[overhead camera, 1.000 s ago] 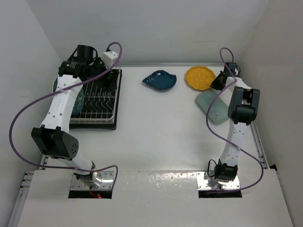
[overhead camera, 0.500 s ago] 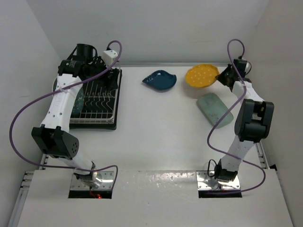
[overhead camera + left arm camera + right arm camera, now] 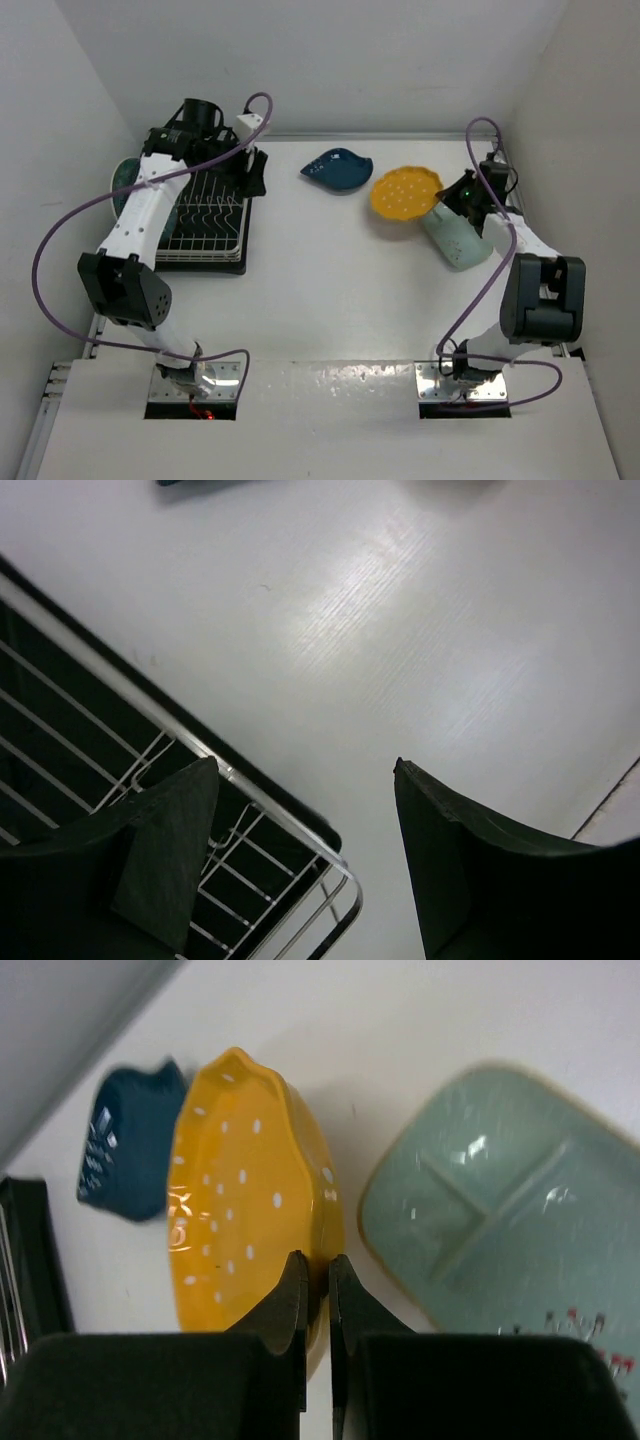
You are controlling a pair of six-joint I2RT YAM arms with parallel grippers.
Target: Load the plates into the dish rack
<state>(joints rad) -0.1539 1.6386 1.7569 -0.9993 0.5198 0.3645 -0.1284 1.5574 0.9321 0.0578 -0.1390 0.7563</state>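
- r gripper [image 3: 452, 197] [image 3: 315, 1295]: fingers pinched tight on the rim of the yellow plate [image 3: 403, 192] [image 3: 250, 1190], one finger on each face of the edge.
- yellow plate: scalloped, white dots. in the wrist view it sits tilted, with the dotted face turned left. from the top cam it's over the table [image 3: 330, 290] between the blue leaf plate [image 3: 338, 168] [image 3: 125, 1150] and the mint oblong plate [image 3: 455, 238] [image 3: 500, 1210]. can't tell if any part of it touches the tabletop.
- mint plate: flat on the table, right side, just beside the yellow one and under the r wrist. divider ridges show on its inner face.
- blue leaf plate: flat on the table at the far middle, apart from the yellow plate, well clear of the rack.
- dish rack [image 3: 205, 215] [image 3: 150, 730]: white wire over a black tray, far left of the table.
- dark teal plate [image 3: 122, 180]: at the rack's left edge, mostly hidden by the l arm. can't tell how it sits in the prongs.
- l gripper [image 3: 254, 180] [image 3: 305, 770]: fingers spread wide, nothing between them. hangs over the rack's right-hand corner, w/ wire rim and bare table seen through the gap.
- purple cable [image 3: 60, 230] loops out from the l arm.
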